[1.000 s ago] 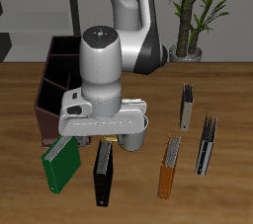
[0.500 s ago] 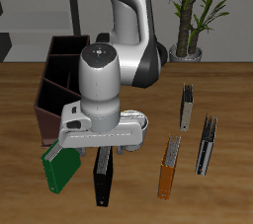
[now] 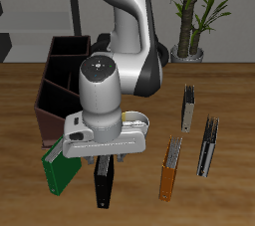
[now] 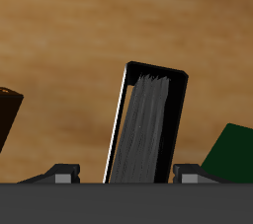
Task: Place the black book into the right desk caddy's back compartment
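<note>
Hovering over the table [image 3: 229,101], the claw [image 4: 119,176] is spreading its fingers wide on either side of the black book [image 4: 146,124], which is standing between them near the front edge, beside a green book [image 3: 60,170].

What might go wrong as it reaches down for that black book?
The green book lies close beside the black book, so the tool might bump or drag it. The book is slim, so it may slip when pinched. The right desk caddy stands close by, so a swinging book might clip its wall.
</note>
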